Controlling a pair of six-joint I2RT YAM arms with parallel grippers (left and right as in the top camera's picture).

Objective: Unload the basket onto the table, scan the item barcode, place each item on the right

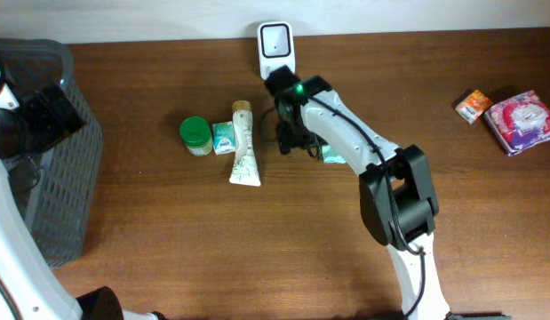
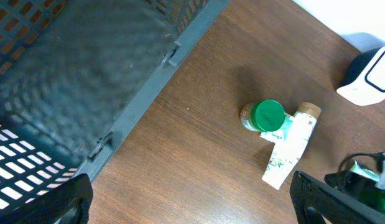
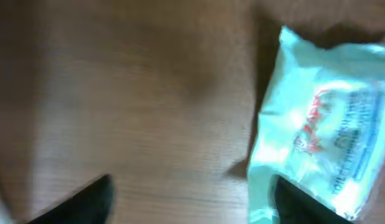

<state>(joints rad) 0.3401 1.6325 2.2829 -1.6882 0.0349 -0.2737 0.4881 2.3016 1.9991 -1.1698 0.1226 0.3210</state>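
Under your right gripper (image 3: 192,199), whose jaws stand wide apart and grip nothing, the pale green packet (image 3: 323,124) lies on the table (image 3: 117,93) by the right finger. Its red and blue lettering is too blurred to read. Your left gripper (image 2: 189,202) hangs fully spread and empty beside the basket (image 2: 86,74). Farther off are the white tube (image 1: 244,147), the green-lidded jar (image 1: 195,135) and, at the far edge, the scanner (image 1: 276,44).

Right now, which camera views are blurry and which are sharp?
Right wrist: smeared throughout, print on the packet unreadable. Left wrist: the near basket is soft, the jar and tube crisp. Overhead: sharp, evenly lit.
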